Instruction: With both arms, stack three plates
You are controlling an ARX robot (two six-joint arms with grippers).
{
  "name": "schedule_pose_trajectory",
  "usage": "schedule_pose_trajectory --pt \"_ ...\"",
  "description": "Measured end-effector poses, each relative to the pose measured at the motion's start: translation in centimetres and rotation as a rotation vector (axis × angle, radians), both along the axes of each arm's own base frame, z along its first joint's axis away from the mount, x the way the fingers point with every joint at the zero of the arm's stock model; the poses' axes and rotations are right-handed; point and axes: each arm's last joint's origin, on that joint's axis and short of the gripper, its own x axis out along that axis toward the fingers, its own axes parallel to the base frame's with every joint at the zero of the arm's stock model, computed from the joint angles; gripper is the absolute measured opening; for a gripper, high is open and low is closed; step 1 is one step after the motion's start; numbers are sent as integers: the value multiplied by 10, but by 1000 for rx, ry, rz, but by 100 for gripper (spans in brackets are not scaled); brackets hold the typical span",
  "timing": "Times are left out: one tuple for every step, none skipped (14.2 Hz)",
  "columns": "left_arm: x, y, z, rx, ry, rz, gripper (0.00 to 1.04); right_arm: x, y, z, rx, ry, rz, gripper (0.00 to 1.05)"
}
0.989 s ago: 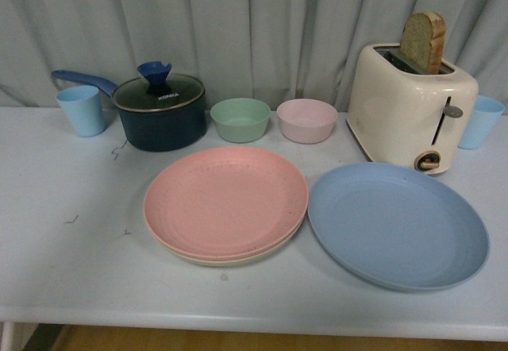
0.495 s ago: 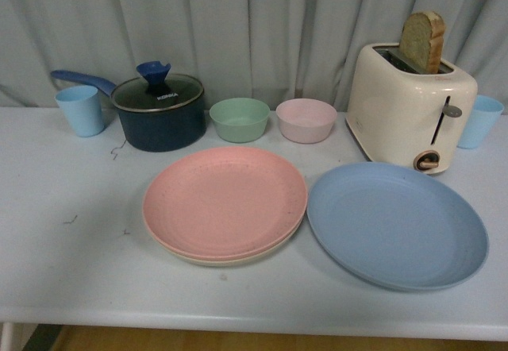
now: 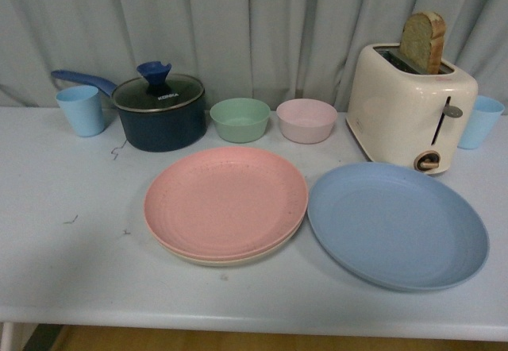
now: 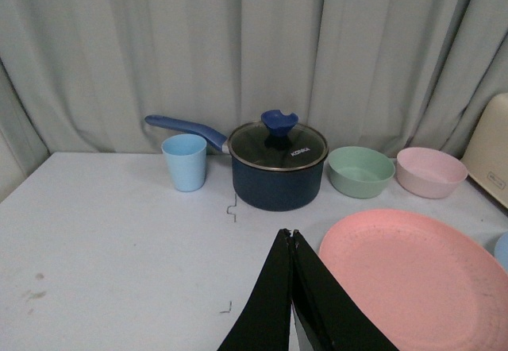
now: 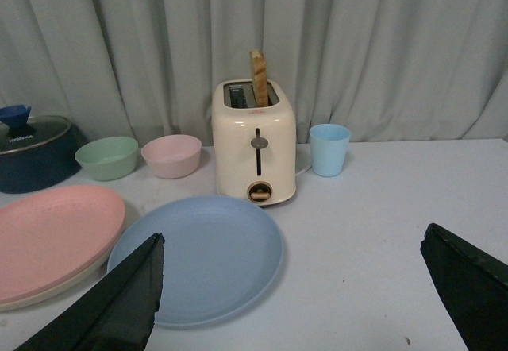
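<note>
Nothing has shifted over the last second. On the table, the light blue plate lies alone at 3 o'clock of the pink plate, just beside it. The pink plate rests on the cream plate. The left gripper has its fingers pressed together, empty; the right gripper is spread wide.

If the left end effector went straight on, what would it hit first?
Probably the pot, straight ahead of the shut left end effector; the pink plate lies beside that line. Depth unclear.

Three plates, two bowls, two blue cups, one lidded pot and one toaster holding one bread slice are sitting on one table
</note>
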Motion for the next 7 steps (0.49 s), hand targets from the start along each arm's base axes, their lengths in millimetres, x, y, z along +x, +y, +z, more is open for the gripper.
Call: schedule_pose_trajectory --pt "-5 0 -2 0 -9 0 2 0 0 0 0 0 0 98" --pt "-12 0 -5 0 -15 0 2 0 0 0 0 0 0 98" --pt "-16 0 -9 0 -9 0 2 0 0 0 0 0 0 98" --pt "-21 0 -13 0 -5 0 2 0 0 0 0 0 0 98" --pt "-25 0 -15 0 -8 0 2 0 0 0 0 0 0 98" --pt "-28 0 -16 0 -10 0 2 0 0 0 0 0 0 98" --pt "-31 0 -18 0 -10 0 2 0 0 0 0 0 0 98"
